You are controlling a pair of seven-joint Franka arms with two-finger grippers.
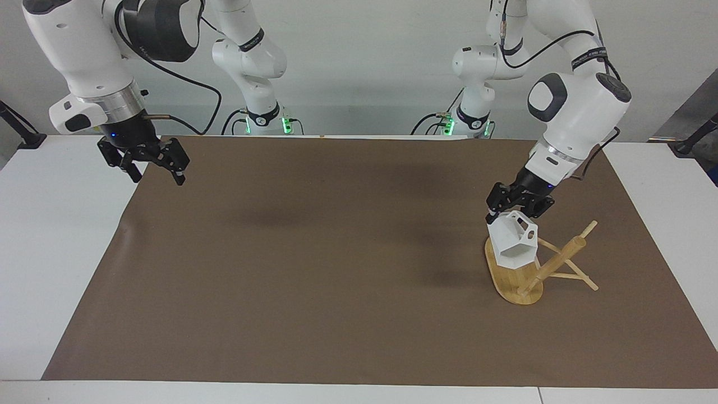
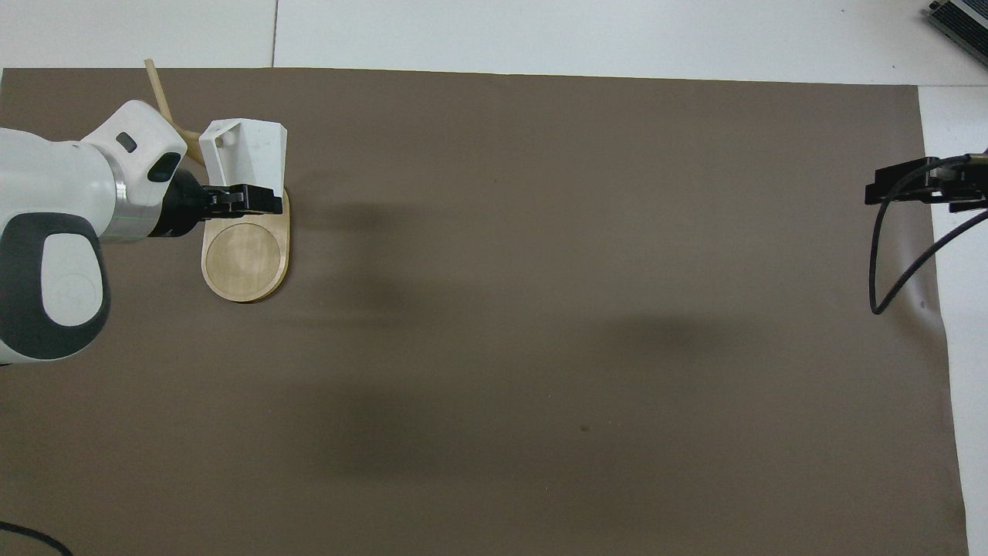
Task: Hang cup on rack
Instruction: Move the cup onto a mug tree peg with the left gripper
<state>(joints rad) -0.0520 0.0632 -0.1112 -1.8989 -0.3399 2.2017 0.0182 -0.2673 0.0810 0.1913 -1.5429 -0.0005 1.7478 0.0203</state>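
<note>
While clamped across its body in the left gripper point(image 1: 509, 210), hung the cup point(image 1: 517, 239) in the air over the rack point(image 1: 538, 268), near the table point(image 1: 61, 235) edge at the left arm's end, not yet threaded on any peg. Waited with fingers wide apart and empty, over the brown mat point(image 1: 314, 258) corner at the other end: the right gripper point(image 1: 152, 161). Could not tell whether cup touched peg; overhead, hid most of the post under the arm.
</note>
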